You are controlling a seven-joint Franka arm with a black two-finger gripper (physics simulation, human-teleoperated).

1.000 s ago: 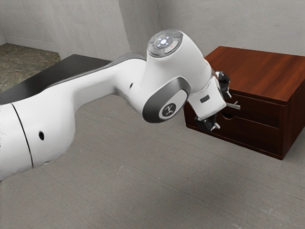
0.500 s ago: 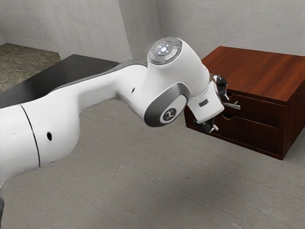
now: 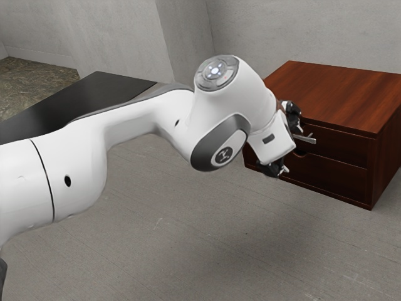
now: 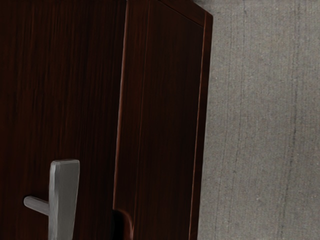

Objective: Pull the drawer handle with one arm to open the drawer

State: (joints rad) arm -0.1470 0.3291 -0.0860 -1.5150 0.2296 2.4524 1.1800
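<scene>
Cannot read the state of the gripper (image 3: 297,134) (hidden behind the hand). Sits right at the handle (image 3: 307,138), on the front of the top drawer (image 3: 343,145), bar level along it. Calls for pulling squarely away, toward the exterior view's left.

The cabinet (image 3: 338,94), at two o'clock in the exterior view, is seen as dark reddish wood with fine grain and a soft sheen. Its drawer handle (image 4: 63,200) is rendered as matt grey metal. The arm (image 3: 125,144) is cased in smooth, glossy white plastic. The floor (image 3: 188,251) is shown as rough grey concrete, and the tabletop (image 3: 88,94) at ten o'clock as matt black.
</scene>
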